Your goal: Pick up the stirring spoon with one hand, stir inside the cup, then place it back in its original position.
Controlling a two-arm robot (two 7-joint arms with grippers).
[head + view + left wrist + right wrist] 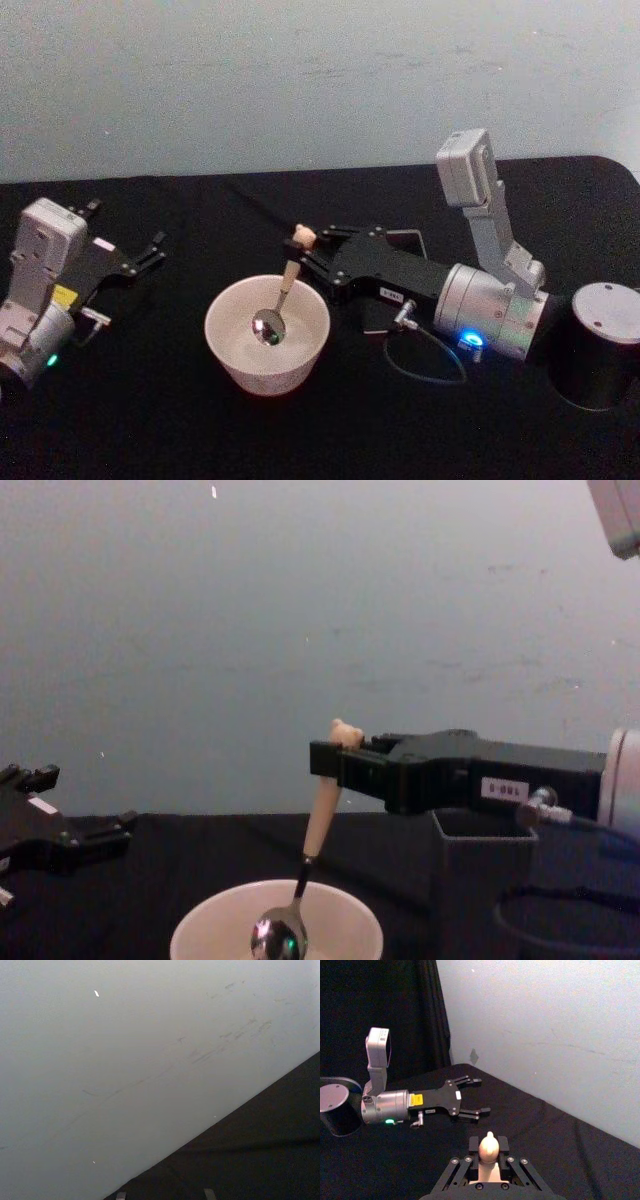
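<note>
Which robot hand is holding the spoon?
The right gripper, shut on the stirring spoon whose bowl dips into the cup. The left gripper lies open and empty.

- The right gripper is a long black claw of flat linked bars, with silver screw heads at its joints.
- A small white label sits on the flank behind the claw.
- Further back comes a silver-grey round wrist with a blue light at its rear.
- A thin dark cable loops from a metal plug behind the claw.
- A pale grey boxy camera rises on a bracket.
- The left gripper is black too, with a yellow label and a green light behind its claw.
</note>
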